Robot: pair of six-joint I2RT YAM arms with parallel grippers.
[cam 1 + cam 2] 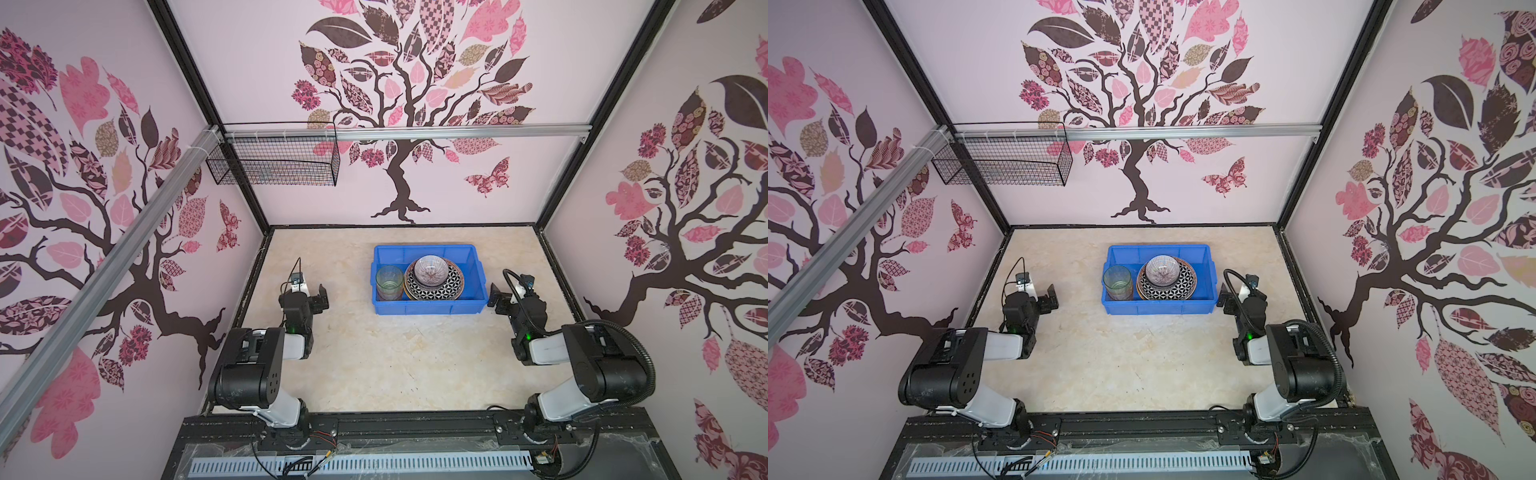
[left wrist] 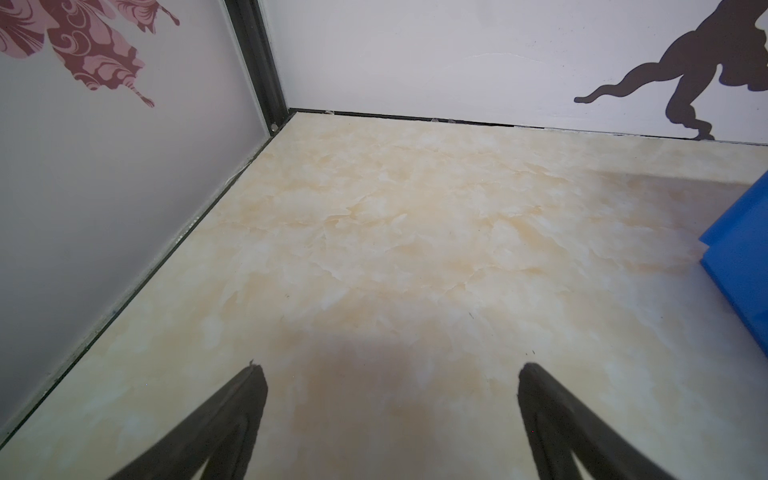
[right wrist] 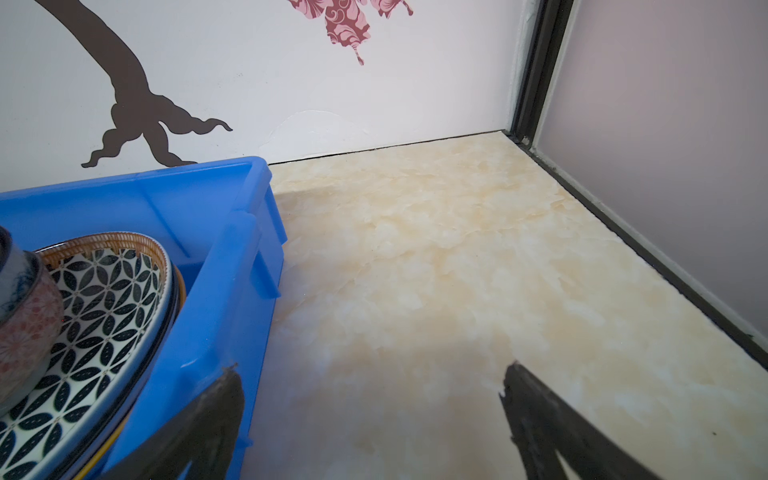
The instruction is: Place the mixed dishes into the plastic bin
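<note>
On the marbled table, toward the back wall, I see the blue bin sitting between my two arms. It holds a green tumbler upright at its left end. Beside that is a geometric plate with a floral bowl resting on it. An amber edge shows under the plate, but I cannot tell what it belongs to.

My left gripper hangs well left of the bin with its jaws spread wide and nothing between them. My right gripper is just beside the bin's right end wall, also spread wide and empty. From above I cannot tell whether its near finger touches the plastic.

A wire basket hangs from the aluminium rail on the back wall, high above the table's far left corner.

The left wrist view shows bare table between the left gripper's fingers and only a corner of the bin. The right wrist view gives what both top views lack. It shows the bin's ribbed outer wall close up, the plate leaning against that wall, the bowl's side, and one finger overlapping the rim.

Open table runs from the bin's front to the arm bases, and the bin's right end has room out to the black frame edge.
</note>
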